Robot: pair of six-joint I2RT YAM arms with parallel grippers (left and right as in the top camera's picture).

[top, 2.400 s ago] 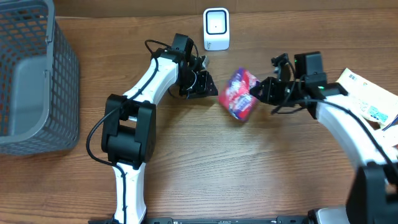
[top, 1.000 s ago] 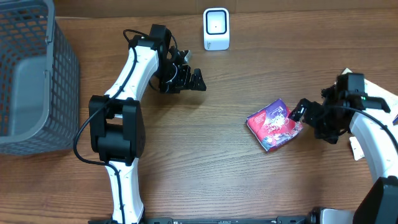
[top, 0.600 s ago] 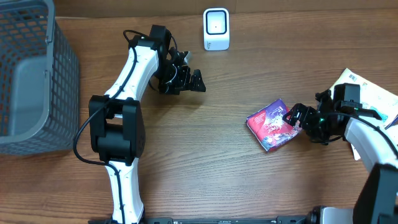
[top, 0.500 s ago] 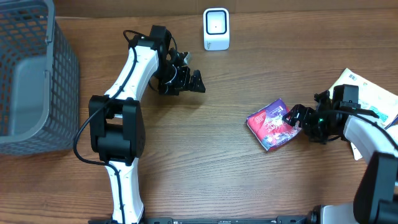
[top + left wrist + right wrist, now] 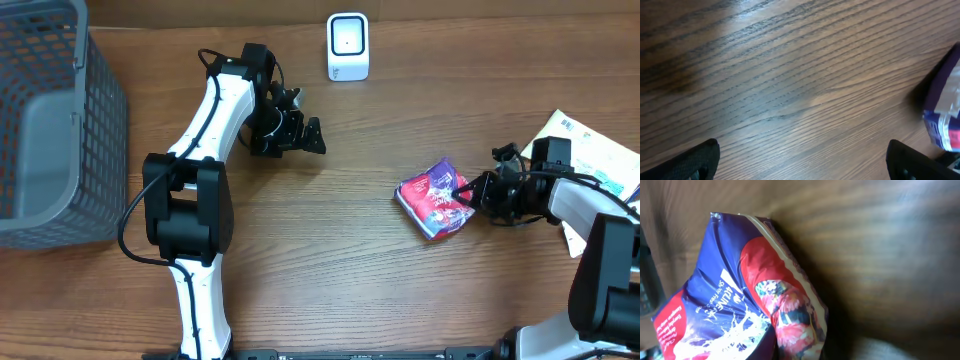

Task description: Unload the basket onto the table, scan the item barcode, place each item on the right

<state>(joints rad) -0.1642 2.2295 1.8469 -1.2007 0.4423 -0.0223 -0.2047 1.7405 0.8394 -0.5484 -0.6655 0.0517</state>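
Wood-grain table [image 5: 330, 260] lies open across the middle, hemmed by a grey mesh basket [image 5: 100, 120] at the left edge and white printed cartons [image 5: 595, 160] at the right. A glossy, crinkled purple-and-red snack packet [image 5: 430, 195] rests right of centre, its right edge pinched by the right gripper [image 5: 470, 192]. Its white lettering is too blurred to read. The left gripper [image 5: 305, 135] hangs spread wide over bare wood, near the white barcode scanner [image 5: 347, 46].

The snack packet [image 5: 432, 195] has gone from under the scanner [image 5: 347, 46] to about 3 o'clock on the table [image 5: 350, 270]. The right gripper [image 5: 471, 190], wide apart a second ago, has now closed on its 3 o'clock edge, which looks bunched. The left gripper [image 5: 306, 136] drew back a little toward 9 o'clock.
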